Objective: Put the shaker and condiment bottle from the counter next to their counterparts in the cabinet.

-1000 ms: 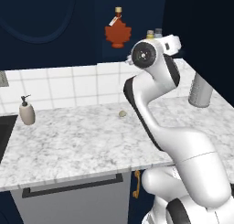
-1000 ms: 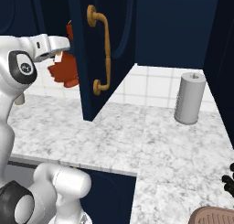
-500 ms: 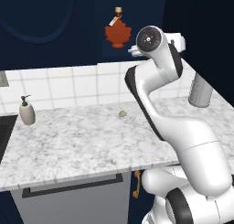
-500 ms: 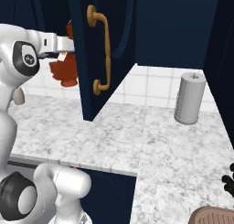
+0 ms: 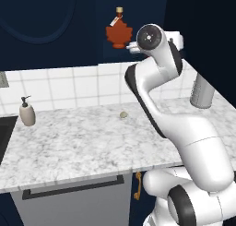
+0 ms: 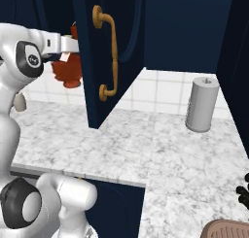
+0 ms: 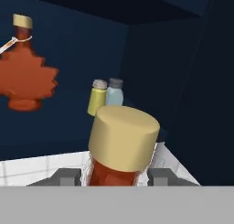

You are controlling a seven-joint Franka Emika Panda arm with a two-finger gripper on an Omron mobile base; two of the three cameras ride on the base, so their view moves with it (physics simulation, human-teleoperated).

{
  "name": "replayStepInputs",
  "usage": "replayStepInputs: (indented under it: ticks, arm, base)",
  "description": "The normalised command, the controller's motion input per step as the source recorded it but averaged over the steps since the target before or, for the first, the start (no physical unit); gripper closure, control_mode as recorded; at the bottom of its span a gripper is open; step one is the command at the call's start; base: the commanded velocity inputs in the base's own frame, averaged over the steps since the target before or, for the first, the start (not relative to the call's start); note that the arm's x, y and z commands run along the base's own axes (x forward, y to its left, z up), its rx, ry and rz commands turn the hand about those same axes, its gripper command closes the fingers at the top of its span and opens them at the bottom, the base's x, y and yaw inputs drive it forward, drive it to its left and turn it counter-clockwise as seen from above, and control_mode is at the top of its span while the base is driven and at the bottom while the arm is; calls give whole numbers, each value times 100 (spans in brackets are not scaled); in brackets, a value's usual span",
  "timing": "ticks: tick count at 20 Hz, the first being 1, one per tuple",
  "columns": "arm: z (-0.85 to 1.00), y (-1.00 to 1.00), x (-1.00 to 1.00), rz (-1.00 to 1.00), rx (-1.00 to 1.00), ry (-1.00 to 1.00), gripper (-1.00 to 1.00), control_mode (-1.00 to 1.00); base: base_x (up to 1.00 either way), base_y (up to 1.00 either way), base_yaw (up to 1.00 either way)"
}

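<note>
Gripping the condiment bottle (image 7: 119, 147) by its neck, fingers (image 7: 116, 177) clamp w/ narrow gap; twin bottle (image 7: 25, 74) & shaker (image 7: 97, 98) sit inside cabinet (image 7: 151, 58).

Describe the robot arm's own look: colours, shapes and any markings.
The arm is glossy white, made of thick rounded links with dark grey bands at the joints. A round dark cap with a small pale mark sits on the upper joint. The end effector has small grey finger tips. No cables show.
</note>
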Motion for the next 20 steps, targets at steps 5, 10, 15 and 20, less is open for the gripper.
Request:
replayStepInputs:
  ticks: [5,10,15,20]
  arm:
    - [0,8,0,6,2,-12,100,-100]
    - [18,0,25,1,0,0,100,-100]
    - [34,0,22,2,0,0,100,-100]
    - [28,16,35,5,0,-3,100,-100]
  base:
    - [0,0,0]
    - [0,0,0]
    - [0,0,0]
    - [0,0,0]
